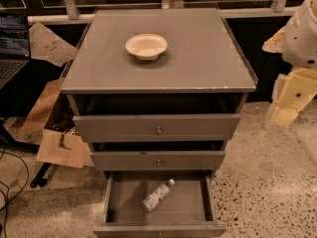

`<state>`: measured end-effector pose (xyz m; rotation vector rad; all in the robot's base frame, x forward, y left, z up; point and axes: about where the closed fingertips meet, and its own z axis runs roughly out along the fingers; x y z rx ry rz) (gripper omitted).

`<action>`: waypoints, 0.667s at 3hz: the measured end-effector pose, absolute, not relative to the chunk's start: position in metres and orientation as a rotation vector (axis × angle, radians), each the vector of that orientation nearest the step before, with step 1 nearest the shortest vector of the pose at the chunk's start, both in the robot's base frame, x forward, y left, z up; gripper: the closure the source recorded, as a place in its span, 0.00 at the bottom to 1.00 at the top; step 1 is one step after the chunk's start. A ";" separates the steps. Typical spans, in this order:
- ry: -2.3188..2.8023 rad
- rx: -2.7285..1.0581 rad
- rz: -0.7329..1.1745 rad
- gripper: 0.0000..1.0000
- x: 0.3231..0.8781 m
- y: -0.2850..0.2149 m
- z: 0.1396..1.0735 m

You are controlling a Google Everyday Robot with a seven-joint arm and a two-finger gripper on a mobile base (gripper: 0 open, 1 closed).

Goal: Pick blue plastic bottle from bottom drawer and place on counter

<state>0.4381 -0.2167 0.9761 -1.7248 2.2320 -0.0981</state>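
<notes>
One blue plastic bottle (158, 196) lies on its side in the open bottom drawer (188, 202) at six o'clock, cap toward one. It looks light, slick and squashy, so I'd pinch across the labelled middle. My hand (292, 100) hangs at three o'clock; it's wide open.

No legible text or labels.

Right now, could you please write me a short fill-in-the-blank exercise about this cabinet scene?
1. The bottom drawer is pulled ____.
2. The blue plastic bottle lies in it on its ____.
3. The white bowl stands on the ____.
4. The gripper hangs at the view's ____ edge, away from the bottle.
Missing words: open; side; counter; right.
</notes>
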 end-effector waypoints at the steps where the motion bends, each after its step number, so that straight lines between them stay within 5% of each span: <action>1: 2.212 -1.729 -0.109 0.00 0.438 -0.215 0.978; 2: 2.104 -1.806 -0.089 0.00 0.436 -0.207 0.970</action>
